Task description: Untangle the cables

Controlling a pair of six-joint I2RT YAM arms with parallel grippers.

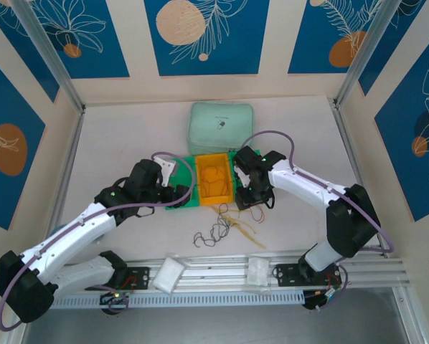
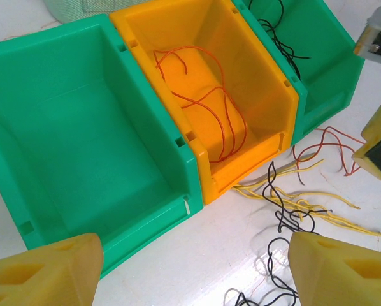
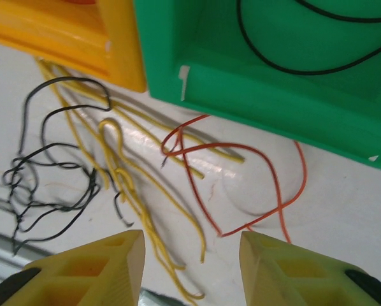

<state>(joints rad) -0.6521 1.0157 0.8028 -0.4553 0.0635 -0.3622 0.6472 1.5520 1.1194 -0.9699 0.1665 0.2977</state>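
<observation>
Cables (image 1: pixel 225 223) on table (image 2: pixel 197 255), orange cable (image 2: pixel 227 131) inside orange bin (image 2: pixel 260 76)

There are three bins: one orange bin (image 2: pixel 260 83), one green bin (image 2: pixel 82 127) at its nine o'clock and a second green bin (image 2: pixel 324 76) at its three o'clock. One pale green pouch (image 1: pixel 222 125) lies at twelve o'clock. At six o'clock lie several yellow cables (image 3: pixel 119 172), a black cable tangle (image 3: pixel 57 205) and at least one red cable (image 3: pixel 197 190); exact numbers cannot be told.
</observation>
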